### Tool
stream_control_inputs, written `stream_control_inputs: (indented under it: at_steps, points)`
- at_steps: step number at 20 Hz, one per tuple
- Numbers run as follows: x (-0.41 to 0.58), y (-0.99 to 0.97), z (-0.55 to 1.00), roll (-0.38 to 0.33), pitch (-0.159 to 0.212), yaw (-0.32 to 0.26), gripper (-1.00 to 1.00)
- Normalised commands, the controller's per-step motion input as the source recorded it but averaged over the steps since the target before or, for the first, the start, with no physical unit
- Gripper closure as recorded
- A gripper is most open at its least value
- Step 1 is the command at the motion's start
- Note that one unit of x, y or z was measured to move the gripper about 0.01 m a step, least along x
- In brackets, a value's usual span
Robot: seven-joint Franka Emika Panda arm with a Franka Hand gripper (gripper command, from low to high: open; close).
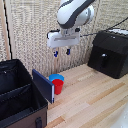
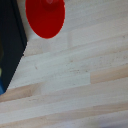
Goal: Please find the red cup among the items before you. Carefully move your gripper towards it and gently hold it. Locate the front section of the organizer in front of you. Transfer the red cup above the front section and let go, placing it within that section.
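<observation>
I am holding the pincer high above the table, its blue-tipped fingers spread with nothing between them. The cup is standing upright on the pale wood just beside the organizer flap, with a light-blue dish touching behind it. Smooth, thin plastic: I am judging it light, slippery and easily tipped, so I am planning to pinch across the rim.

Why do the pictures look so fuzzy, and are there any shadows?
Exterior view: soft and low-detail, and the red cup casts a faint shadow on the wooden table. Wrist view: blurrier, but with the red cup fairly crisp at its edges, and evenly lit.
</observation>
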Motion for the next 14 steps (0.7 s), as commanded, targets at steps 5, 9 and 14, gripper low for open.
stream_control_inputs:
  at_steps: [5, 9, 14]
  points:
    - [-0.213, -0.01, -0.21, 0.003, 0.044, 0.024, -1.0]
    - [-0.278, 0.0, -0.25, 0.0, 0.055, 0.027, -1.0]
    - [-0.178, 0.0, -0.31, -0.009, 0.033, 0.025, -1.0]
